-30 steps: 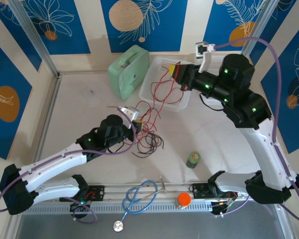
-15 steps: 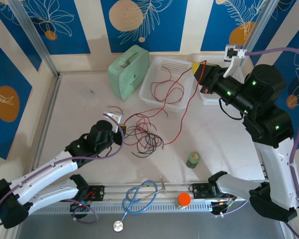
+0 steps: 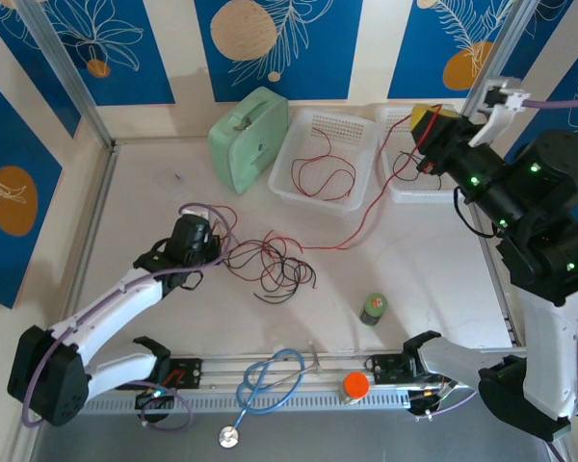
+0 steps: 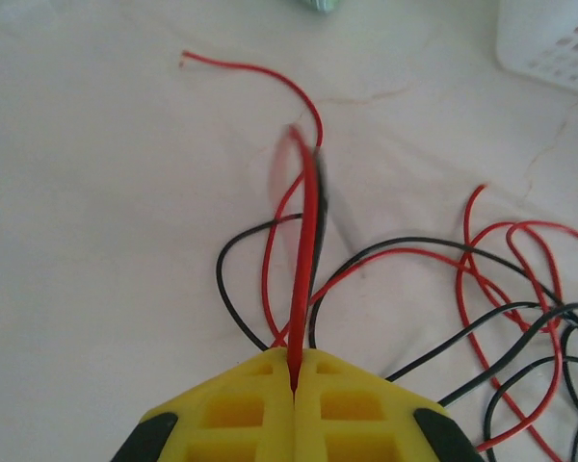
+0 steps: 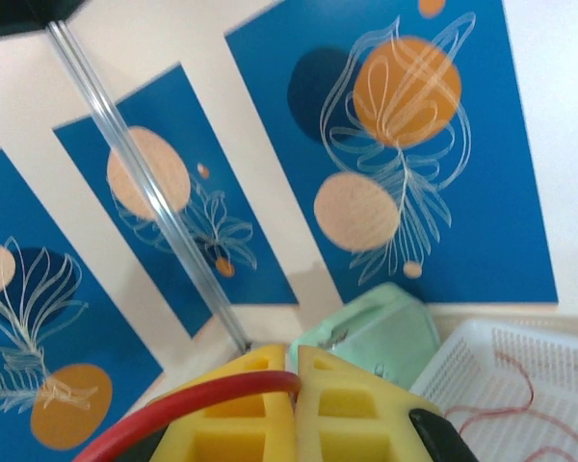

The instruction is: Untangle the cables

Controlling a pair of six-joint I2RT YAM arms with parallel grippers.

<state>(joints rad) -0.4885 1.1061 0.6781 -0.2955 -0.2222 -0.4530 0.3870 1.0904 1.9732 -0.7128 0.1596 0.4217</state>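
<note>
Separating red cable (image 4: 303,241) from black cable (image 4: 220,279) | left gripper (image 4: 295,371) left of basket (image 3: 313,202), right gripper (image 5: 294,371) right of it, both pinching red cable | next: draw it clear of the black loops.

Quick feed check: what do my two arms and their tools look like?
The left arm and right arm have white shells, black joint housings with small green lights, and a purple cord looping along each. The left tool and right tool carry yellow, hollow-celled fingers with black corners behind.
</note>
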